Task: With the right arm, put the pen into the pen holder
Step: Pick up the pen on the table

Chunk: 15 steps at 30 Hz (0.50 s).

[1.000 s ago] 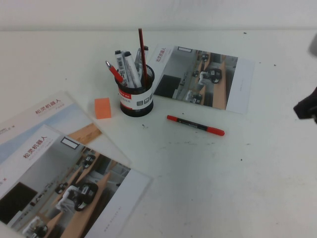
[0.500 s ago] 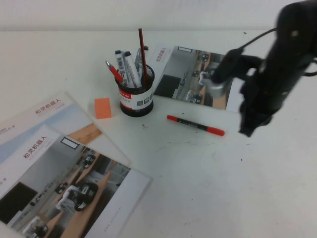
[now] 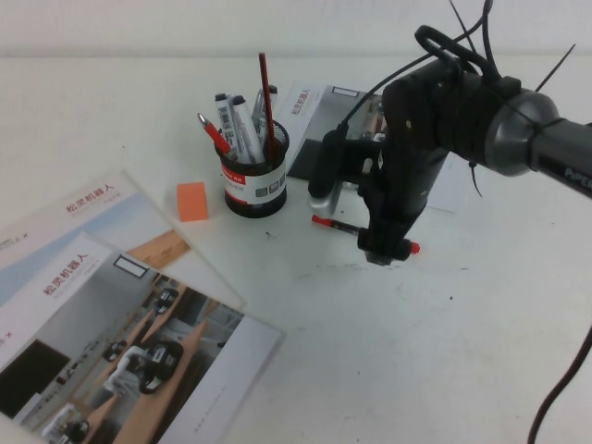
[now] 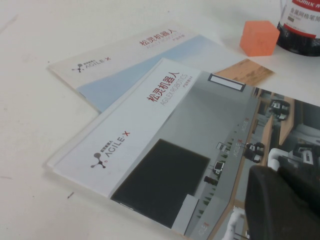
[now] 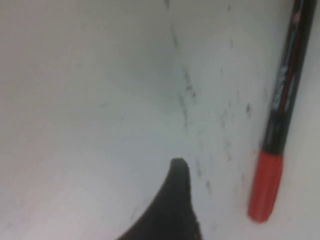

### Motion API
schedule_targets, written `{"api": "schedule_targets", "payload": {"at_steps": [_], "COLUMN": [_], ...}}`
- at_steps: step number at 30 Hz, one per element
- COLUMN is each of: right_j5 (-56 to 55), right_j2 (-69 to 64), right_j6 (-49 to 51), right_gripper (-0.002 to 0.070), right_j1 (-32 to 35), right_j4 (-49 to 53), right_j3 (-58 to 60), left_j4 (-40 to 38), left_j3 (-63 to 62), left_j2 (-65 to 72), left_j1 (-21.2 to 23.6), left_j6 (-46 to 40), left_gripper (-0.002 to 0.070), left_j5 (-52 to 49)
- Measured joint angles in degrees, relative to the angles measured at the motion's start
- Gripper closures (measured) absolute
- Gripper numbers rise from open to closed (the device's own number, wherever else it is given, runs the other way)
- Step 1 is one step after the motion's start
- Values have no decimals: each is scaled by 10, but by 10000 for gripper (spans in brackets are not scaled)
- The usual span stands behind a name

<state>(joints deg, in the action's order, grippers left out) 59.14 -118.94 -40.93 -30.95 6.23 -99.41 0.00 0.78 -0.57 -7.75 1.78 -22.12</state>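
Observation:
The pen [image 3: 331, 223] lies on the white table just right of the pen holder [image 3: 254, 190], and my right arm covers its middle. Its right red cap [image 3: 413, 248] sticks out past the arm. My right gripper [image 3: 383, 252] points down over the pen and is open. In the right wrist view one black fingertip [image 5: 178, 172] sits beside the pen [image 5: 286, 80], apart from it, near its red cap [image 5: 265, 186]. The holder is a black mesh cup with markers and a pencil standing in it. My left gripper [image 4: 280, 172] is shut and empty, low over a brochure.
An orange block [image 3: 192, 201] sits left of the holder. Overlapping brochures [image 3: 111, 314] lie at the front left, and another brochure [image 3: 314, 139] lies behind the holder. The holder's base [image 4: 301, 30] and the block [image 4: 258, 37] show in the left wrist view.
My right arm has swung in from the right edge and come down over the pen. The pen and the holder have not moved.

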Motion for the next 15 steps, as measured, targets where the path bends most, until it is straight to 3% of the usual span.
{"api": "schedule_targets", "payload": {"at_steps": [15], "right_j5": [-46], "right_j2": [-30], "right_j6": [-39], "right_gripper": [61], "right_j1": [35], "right_j4": [-13], "right_j3": [-52], "left_j4": [0], "left_j3": [0], "left_j2": [0], "left_j1": [0], "left_j6": [0], "left_gripper": [676], "left_j5": [0]}}
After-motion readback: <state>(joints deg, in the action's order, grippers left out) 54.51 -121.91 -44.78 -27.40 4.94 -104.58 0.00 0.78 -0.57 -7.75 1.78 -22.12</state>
